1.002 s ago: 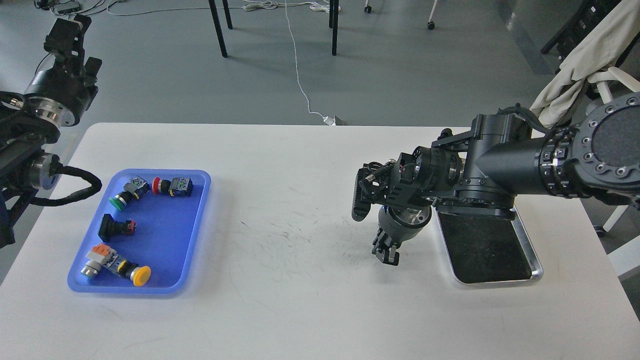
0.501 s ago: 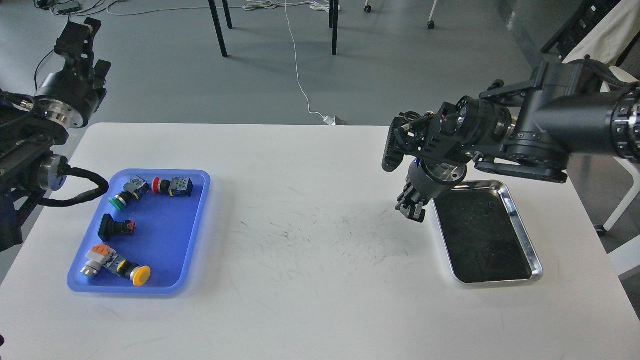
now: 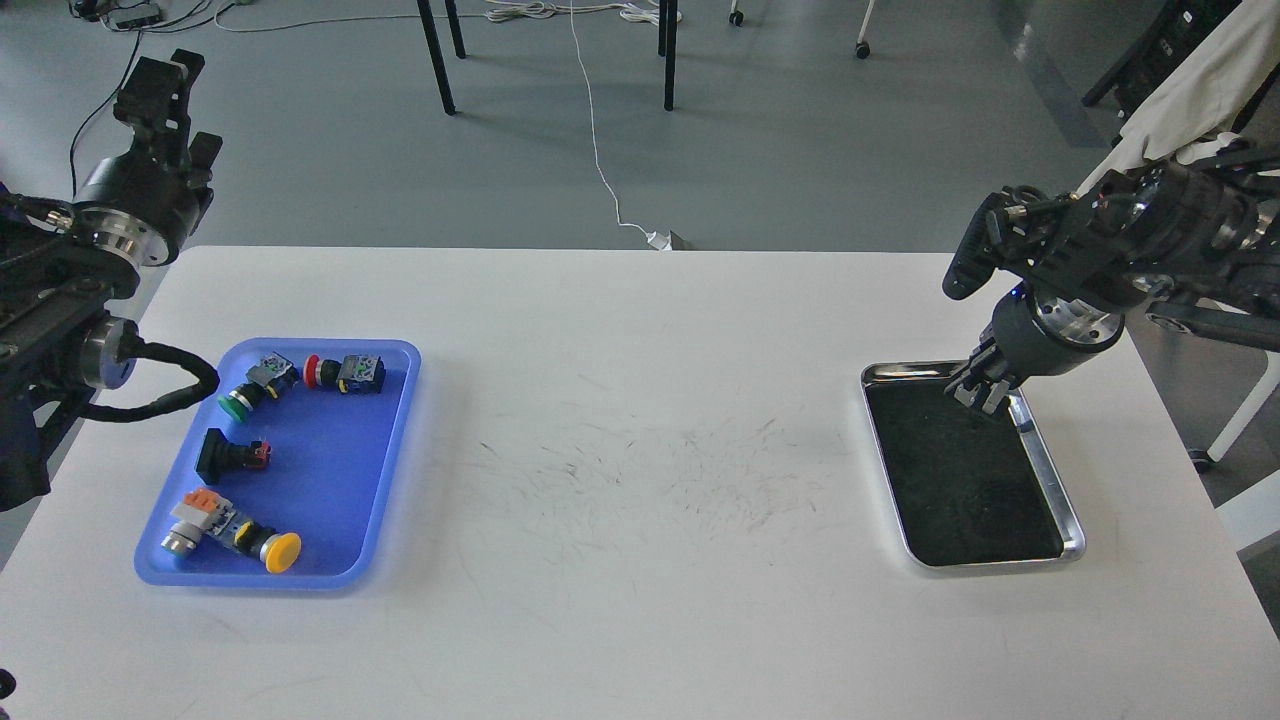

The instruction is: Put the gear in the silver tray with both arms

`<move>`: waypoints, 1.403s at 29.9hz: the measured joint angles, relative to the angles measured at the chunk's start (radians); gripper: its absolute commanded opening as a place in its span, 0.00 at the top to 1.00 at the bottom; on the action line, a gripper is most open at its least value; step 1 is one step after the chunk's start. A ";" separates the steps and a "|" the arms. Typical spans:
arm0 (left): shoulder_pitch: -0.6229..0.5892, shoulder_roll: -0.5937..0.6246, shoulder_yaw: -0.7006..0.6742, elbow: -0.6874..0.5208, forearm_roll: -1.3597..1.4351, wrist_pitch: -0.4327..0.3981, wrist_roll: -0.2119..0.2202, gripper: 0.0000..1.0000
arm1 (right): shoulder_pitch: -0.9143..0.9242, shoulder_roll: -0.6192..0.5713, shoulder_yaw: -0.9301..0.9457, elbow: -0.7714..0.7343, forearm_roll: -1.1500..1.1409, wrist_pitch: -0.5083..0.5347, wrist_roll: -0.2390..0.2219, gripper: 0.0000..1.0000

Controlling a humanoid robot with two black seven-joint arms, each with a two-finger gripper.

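While the shiny rectangular silver tray (image 3: 1050,490) sits bare near the white table's (image 3: 620,600) right edge, neither arm appears to carry anything.

The black right gripper (image 3: 982,392) hangs over the tray's far rim, fingers too small to judge; the left gripper (image 3: 165,85) is raised beyond the table's left corner, equally unreadable. The gear, coloured push-button switches (image 3: 250,455), lies scattered in the blue plastic tray (image 3: 395,440), probably awaiting pickup.

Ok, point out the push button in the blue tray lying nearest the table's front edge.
The yellow-capped button, at the blue tray's near end; green, red and black ones lie farther back.
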 measured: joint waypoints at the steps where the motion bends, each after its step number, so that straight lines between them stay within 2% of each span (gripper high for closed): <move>1: 0.000 0.000 0.000 0.000 0.000 0.000 0.000 0.02 | -0.008 -0.009 -0.008 0.001 -0.003 -0.002 0.000 0.99; 14: 0.001 -0.007 0.000 0.000 -0.001 0.000 0.000 0.02 | -0.030 -0.031 -0.043 0.064 -0.046 -0.004 0.000 0.96; 16: 0.002 -0.007 0.000 0.000 -0.001 0.000 0.000 0.02 | -0.030 -0.027 -0.043 0.067 -0.047 -0.004 0.000 0.91; 21: 0.005 -0.008 0.000 0.000 -0.001 -0.001 0.000 0.02 | -0.030 -0.020 -0.040 0.065 -0.047 -0.004 0.000 0.69; 29: 0.010 -0.008 0.000 0.000 -0.002 -0.003 0.000 0.02 | -0.040 -0.018 -0.034 0.058 -0.041 -0.004 0.000 0.63; 33: 0.010 -0.008 0.000 0.000 -0.002 -0.003 0.000 0.02 | -0.030 -0.017 -0.019 0.054 -0.032 -0.004 0.000 0.49; 35: 0.010 -0.008 0.000 0.000 -0.002 -0.003 0.000 0.02 | -0.029 -0.018 0.020 0.052 -0.028 -0.004 0.000 0.46; 38: 0.011 -0.008 0.000 0.000 -0.002 -0.003 0.000 0.02 | -0.044 -0.027 0.120 0.050 0.000 0.001 0.000 0.31; 42: 0.014 -0.008 0.000 0.000 -0.002 -0.003 0.000 0.02 | -0.054 -0.030 0.234 0.011 0.127 0.004 0.000 0.26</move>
